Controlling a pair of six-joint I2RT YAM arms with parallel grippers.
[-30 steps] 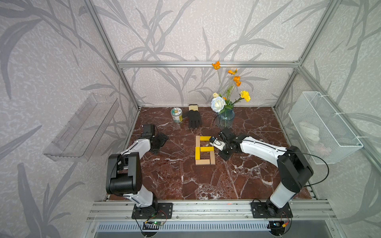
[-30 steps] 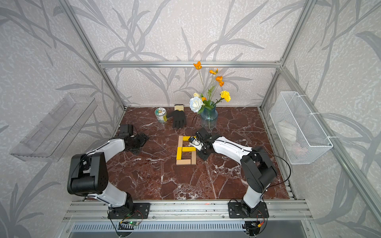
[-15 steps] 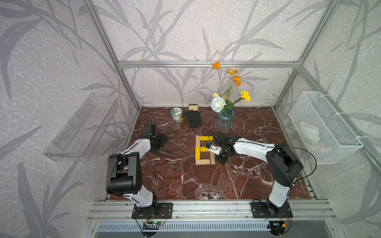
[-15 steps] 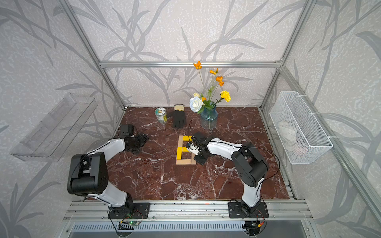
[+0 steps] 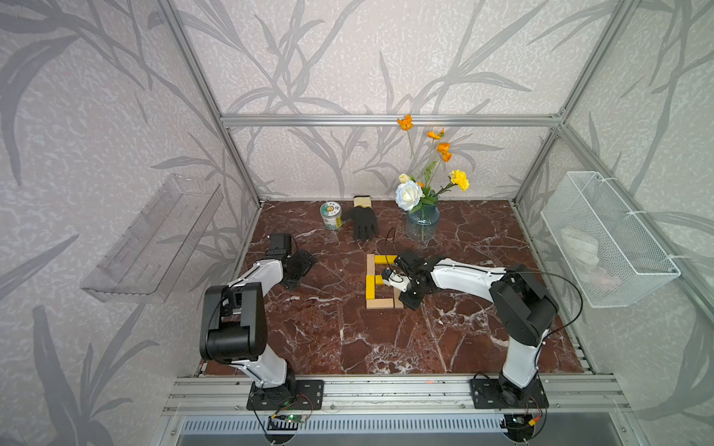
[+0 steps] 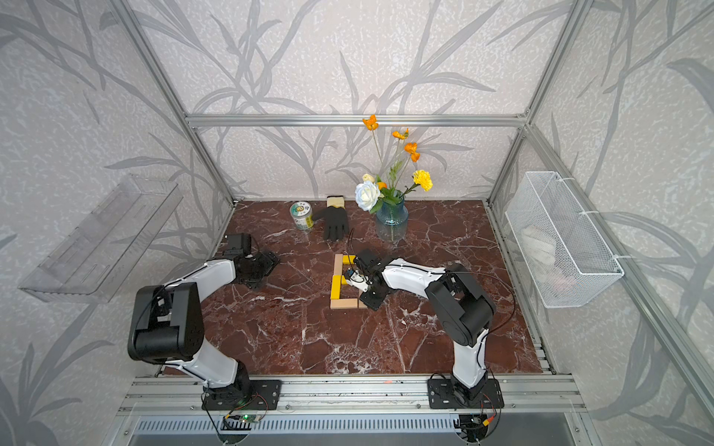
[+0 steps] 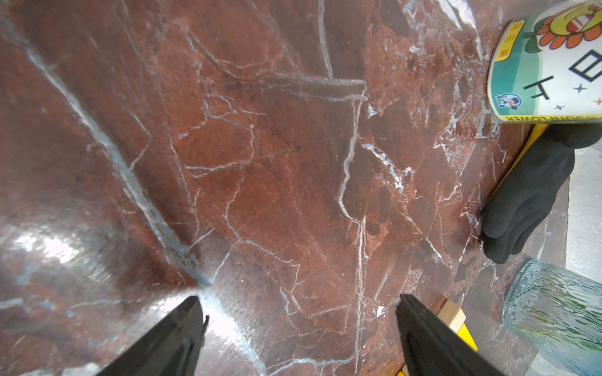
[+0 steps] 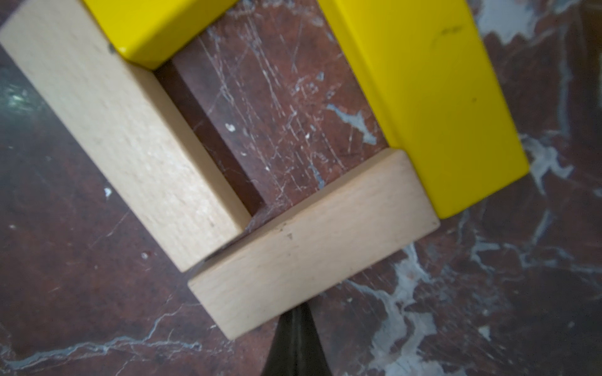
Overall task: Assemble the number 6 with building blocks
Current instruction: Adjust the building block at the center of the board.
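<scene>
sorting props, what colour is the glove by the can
The glove is black with a pale cuff, clearest in a top view.

pale walls (image 5: 347, 58) printed with grey leaf sprays close the cell in on three sides, held by an aluminium frame (image 5: 386, 120). the worktop (image 5: 463, 332) is glossy red-brown marble veined in white, with a soft glare in the left wrist view. a clear plastic shelf (image 5: 154, 239) hangs on one side wall, a white wire basket (image 5: 633, 247) on the opposite one. a slotted metal rail (image 5: 386, 390) runs along the near edge.
</scene>
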